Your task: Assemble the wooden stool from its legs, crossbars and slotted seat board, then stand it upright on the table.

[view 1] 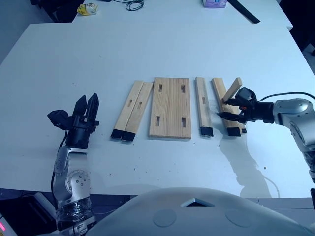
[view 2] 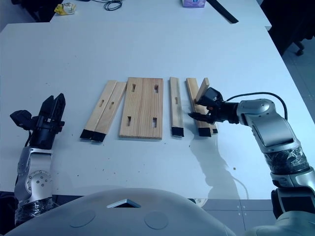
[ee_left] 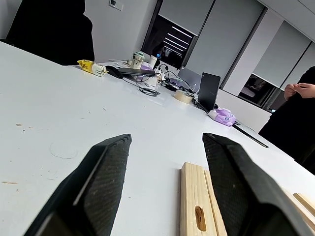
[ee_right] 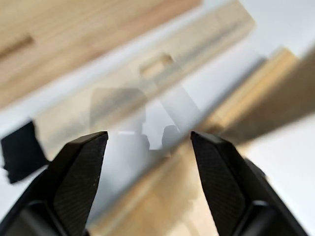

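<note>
Pale wooden parts lie mostly flat and unassembled midway across the tabletop, with the slotted seat board central and legs to either side. The right claw is held wide over the stacked pieces nearest the right edge. A single piece should be centred between the jaws before closure. The left claw is held wide near the left edge. How the stacked pieces overlap is partly hidden, but leg and crossbar can be told apart.

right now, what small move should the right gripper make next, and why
Probably lower the right gripper a little and close on the rightmost leg. It is open and empty, poised at that leg's near half, with a short crossbar standing upright in the leg farther up; the other parts lie unassembled.
</note>
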`<state>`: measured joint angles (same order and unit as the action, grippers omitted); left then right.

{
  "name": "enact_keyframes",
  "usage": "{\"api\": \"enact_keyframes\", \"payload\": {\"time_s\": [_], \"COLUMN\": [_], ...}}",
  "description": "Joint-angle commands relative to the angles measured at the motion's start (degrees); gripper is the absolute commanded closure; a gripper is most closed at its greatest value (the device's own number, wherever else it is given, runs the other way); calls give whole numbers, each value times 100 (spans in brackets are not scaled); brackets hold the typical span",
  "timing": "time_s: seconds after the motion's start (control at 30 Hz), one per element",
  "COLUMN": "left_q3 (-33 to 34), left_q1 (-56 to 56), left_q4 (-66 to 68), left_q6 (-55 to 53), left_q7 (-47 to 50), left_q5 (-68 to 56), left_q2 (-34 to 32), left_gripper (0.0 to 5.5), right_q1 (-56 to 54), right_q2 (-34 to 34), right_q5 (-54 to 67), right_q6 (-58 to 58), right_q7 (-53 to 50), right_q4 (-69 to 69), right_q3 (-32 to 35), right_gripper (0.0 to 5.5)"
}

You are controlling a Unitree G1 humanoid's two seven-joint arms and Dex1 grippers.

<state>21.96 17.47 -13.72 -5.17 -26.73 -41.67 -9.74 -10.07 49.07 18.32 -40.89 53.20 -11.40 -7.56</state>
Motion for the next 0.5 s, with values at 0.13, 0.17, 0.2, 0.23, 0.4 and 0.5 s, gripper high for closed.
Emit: {"api": "enact_keyframes", "payload": {"time_s": [0.13, 0.17, 0.2, 0.23, 0.4, 0.5], "left_q3": [62, 52, 38, 24, 10, 49], "left_q1": [319, 362, 424, 498, 681, 679], "left_q4": [-263, -297, -344, -391, -491, -488], "left_q6": [-18, -11, -5, 4, -8, -52], "left_q7": [98, 110, 123, 134, 140, 126], "left_q5": [46, 49, 50, 56, 64, 36], "left_q2": [63, 92, 126, 164, 227, 189], "left_gripper": [281, 281, 281, 281, 281, 281], "right_q1": [-66, 74, 219, 345, 847, 879], "right_q2": [479, 602, 711, 791, 817, 455], "right_q5": [53, 58, 50, 35, 427, 424], "right_q6": [-602, -664, -734, -795, -1358, -1689], "right_q7": [-57, -25, -17, -27, -63, -605], "right_q4": [-541, -621, -660, -683, -1313, -1391], "right_q3": [400, 441, 480, 500, 722, 933], "right_gripper": [239, 239, 239, 239, 239, 239]}}
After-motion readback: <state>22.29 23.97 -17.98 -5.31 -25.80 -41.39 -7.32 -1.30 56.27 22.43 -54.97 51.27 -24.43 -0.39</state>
